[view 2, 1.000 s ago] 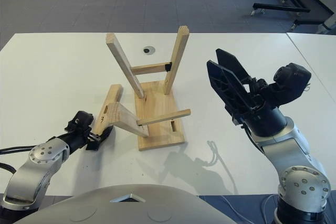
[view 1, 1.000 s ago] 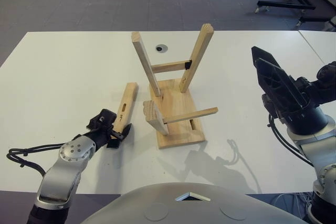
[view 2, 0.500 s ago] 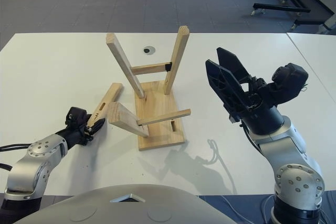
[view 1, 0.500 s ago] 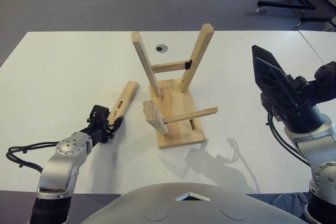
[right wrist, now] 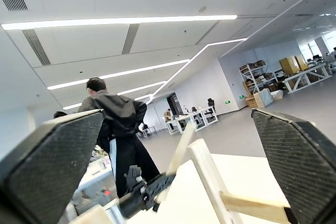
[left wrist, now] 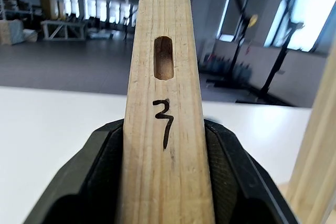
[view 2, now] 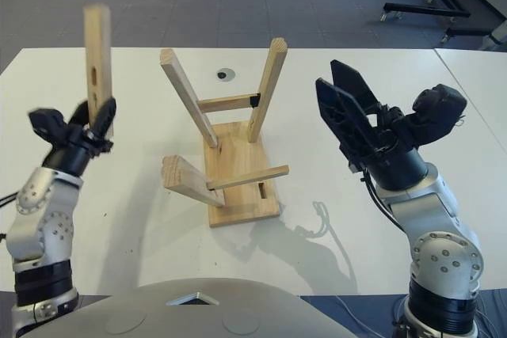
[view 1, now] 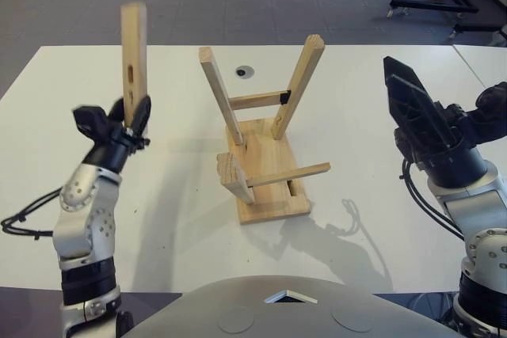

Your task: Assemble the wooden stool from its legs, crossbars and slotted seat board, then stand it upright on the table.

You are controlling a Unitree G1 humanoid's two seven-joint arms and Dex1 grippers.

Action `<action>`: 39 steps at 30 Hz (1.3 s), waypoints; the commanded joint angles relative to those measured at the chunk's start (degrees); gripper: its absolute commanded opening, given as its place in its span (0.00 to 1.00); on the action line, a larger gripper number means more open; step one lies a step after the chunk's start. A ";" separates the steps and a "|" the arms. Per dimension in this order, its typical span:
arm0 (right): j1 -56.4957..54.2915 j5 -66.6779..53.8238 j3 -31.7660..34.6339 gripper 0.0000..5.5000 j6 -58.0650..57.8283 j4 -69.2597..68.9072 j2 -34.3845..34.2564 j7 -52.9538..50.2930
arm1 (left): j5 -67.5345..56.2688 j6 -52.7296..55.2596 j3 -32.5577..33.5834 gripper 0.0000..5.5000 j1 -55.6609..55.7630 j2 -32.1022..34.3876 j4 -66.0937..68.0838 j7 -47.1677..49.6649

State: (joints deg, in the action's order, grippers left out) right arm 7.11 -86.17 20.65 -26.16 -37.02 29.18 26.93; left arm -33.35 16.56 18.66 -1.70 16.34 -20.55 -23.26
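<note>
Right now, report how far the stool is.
Done: two legs and a crossbar stand on the seat board; a third leg with its crossbar leans at the near end. In hand: the fourth leg, upright in the left end effector. Left: fit it, straighten the third, flip all upright.

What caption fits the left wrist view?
Left tool gripping a slotted, hand-marked wooden leg, white table behind.

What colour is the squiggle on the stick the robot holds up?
Black, on the pale wooden leg; the left wrist view shows it best.
</note>
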 commanded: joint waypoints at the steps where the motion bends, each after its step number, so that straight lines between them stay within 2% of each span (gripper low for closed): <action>1: -3.65 -3.77 1.10 0.94 -0.66 1.56 0.93 -2.16 | -14.06 5.23 0.08 0.37 5.83 4.57 -6.14 -8.49; 4: -7.57 -8.44 -0.11 0.94 -2.03 2.04 1.47 -1.27 | -32.22 14.58 -0.67 0.37 7.02 10.47 -10.46 -18.56; 7: -10.34 -10.12 -2.46 0.94 -4.13 2.51 1.84 -0.13 | -39.39 20.32 -2.14 0.37 5.67 15.08 -12.75 -23.02; 14: -15.95 -8.18 -11.09 0.94 -8.21 1.01 0.66 1.40 | -39.36 22.60 -7.02 0.37 8.57 17.02 -12.72 -25.53; 19: -22.53 -4.59 -17.46 0.94 -9.65 3.30 -2.33 3.24 | -41.34 23.71 -7.66 0.37 6.71 18.26 -13.72 -28.05; 28: -24.57 -1.98 -20.13 0.94 -10.37 4.34 -5.36 2.54 | -38.88 23.87 -12.32 0.37 7.23 18.04 -13.47 -31.68; 38: -23.44 -0.15 -23.32 0.94 -11.46 3.38 -7.61 2.19 | -36.40 22.23 -14.19 0.37 6.52 16.38 -13.34 -31.93; 39: -23.26 -0.07 -23.37 0.90 -11.75 3.34 -7.41 2.40 | -36.07 22.03 -14.35 0.37 6.59 16.12 -13.26 -31.89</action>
State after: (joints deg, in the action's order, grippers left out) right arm -16.44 -86.57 -2.42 -37.00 -32.93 21.67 29.11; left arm -70.55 39.12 4.86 4.68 32.89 -33.63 -55.49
